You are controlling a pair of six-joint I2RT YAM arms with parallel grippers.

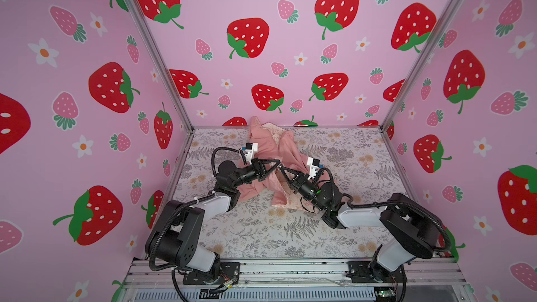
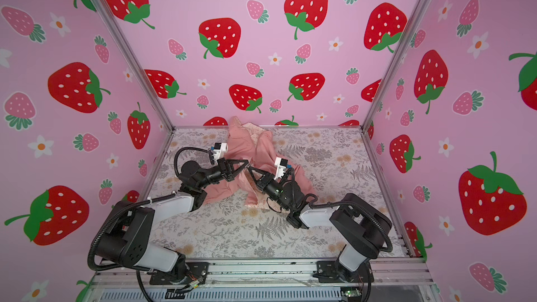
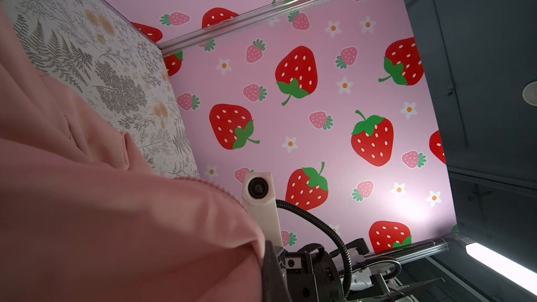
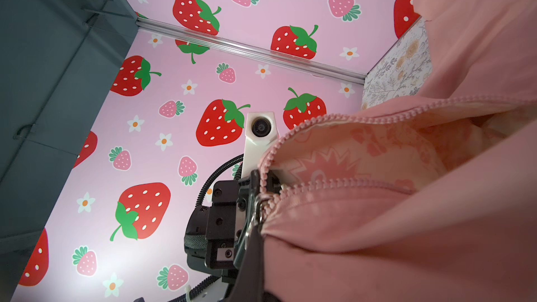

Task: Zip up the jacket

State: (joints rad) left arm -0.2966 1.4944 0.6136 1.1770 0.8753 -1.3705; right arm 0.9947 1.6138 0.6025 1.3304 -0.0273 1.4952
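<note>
Toward the far middle of the floral table, the jacket lies rumpled. Left gripper jaws clamp its zipper edge; right gripper jaws clamp it beside the zipper slider. Slack, curved teeth could jam the slider or drag fabric.

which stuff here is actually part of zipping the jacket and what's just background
Part of the job: jacket; its zipper slider, teeth apart beyond it; left gripper and right gripper, both shut on the jacket.
Just there: floral table cover; strawberry walls; metal frame rail.
</note>
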